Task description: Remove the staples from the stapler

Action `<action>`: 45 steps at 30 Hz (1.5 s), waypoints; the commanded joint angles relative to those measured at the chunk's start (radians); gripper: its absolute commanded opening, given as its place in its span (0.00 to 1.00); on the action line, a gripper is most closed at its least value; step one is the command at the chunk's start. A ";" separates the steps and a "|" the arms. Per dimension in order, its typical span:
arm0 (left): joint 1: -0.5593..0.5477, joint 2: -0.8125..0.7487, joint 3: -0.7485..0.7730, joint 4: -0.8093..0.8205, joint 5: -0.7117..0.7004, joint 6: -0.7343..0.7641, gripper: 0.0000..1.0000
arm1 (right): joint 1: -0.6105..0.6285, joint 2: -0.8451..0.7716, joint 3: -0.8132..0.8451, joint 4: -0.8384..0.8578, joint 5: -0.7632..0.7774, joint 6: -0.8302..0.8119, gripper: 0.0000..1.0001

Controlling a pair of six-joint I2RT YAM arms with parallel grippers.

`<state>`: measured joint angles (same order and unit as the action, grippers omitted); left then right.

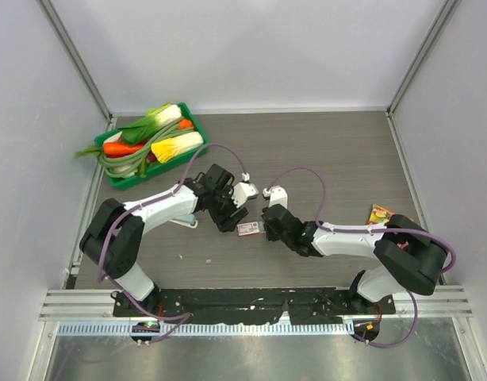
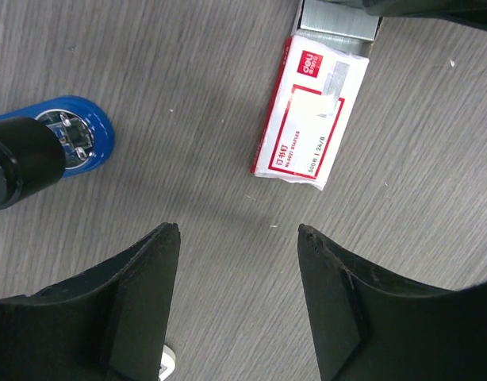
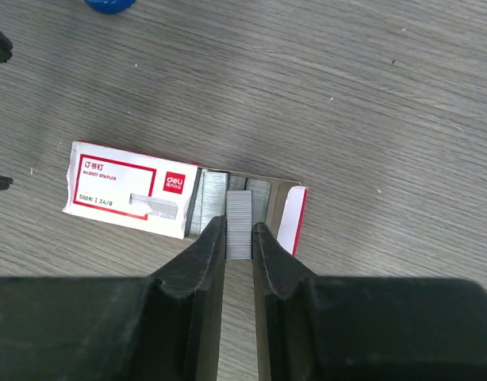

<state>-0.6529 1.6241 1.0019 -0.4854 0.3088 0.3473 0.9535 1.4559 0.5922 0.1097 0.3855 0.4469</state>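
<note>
At the far left of the grey wood-grain table [image 1: 323, 151] sits a green plastic tray [image 1: 136, 182] heaped with vegetables. Towards the middle, the left gripper [image 1: 230, 222] [image 2: 237, 230] hangs over bare table with its black fingers [image 2: 140, 278] spread apart and nothing between them.

The stapler [image 2: 89, 139] [image 3: 109, 4] shows only as a rounded blue end with a metal plate inside, partly covered by a black cylinder in the left wrist view. It lies flat on the table just to the far side of the left gripper's fingertips, apart from them. In the overhead view that arm hides it.

Just right of the left gripper lies a flat red-and-white cardboard staple box [image 1: 247, 229] [image 2: 303, 119] [image 3: 128, 189], its inner drawer slid out to the right. The stapler lies beyond the closed left end of this box.

The right gripper [image 1: 269, 232] [image 3: 239, 228] stands over the open drawer, fingers clamped on a strip of grey metal staples [image 3: 239, 206]. The stapler lies far-left of it, clear of its fingers.

Near the right edge lies a small colourful packet [image 1: 380, 214].
</note>
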 commanded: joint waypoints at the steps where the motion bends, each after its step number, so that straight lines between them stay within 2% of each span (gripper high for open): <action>1: -0.005 -0.006 0.000 0.074 -0.013 0.012 0.65 | -0.002 0.012 0.003 0.054 0.003 -0.007 0.01; 21: -0.053 0.026 -0.013 0.119 -0.017 0.010 0.64 | -0.005 0.038 0.011 0.077 -0.007 -0.014 0.01; 28: -0.053 0.014 -0.028 0.120 -0.008 0.018 0.64 | -0.004 0.055 0.021 0.100 -0.002 -0.022 0.07; 31: -0.053 0.002 -0.039 0.119 0.003 0.024 0.64 | -0.005 0.061 0.021 0.110 0.004 -0.028 0.11; 35: -0.053 -0.009 -0.046 0.119 0.010 0.030 0.64 | -0.005 0.064 0.026 0.113 0.006 -0.033 0.31; 38: -0.053 -0.009 -0.045 0.113 0.012 0.033 0.65 | -0.005 0.046 0.023 0.117 0.004 -0.036 0.39; 45: -0.051 -0.015 -0.026 0.084 0.035 0.038 0.65 | -0.005 -0.045 -0.006 0.107 0.006 -0.040 0.46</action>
<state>-0.7040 1.6482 0.9588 -0.3950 0.3088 0.3706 0.9516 1.4940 0.5922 0.1898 0.3782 0.4191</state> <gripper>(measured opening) 0.650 0.448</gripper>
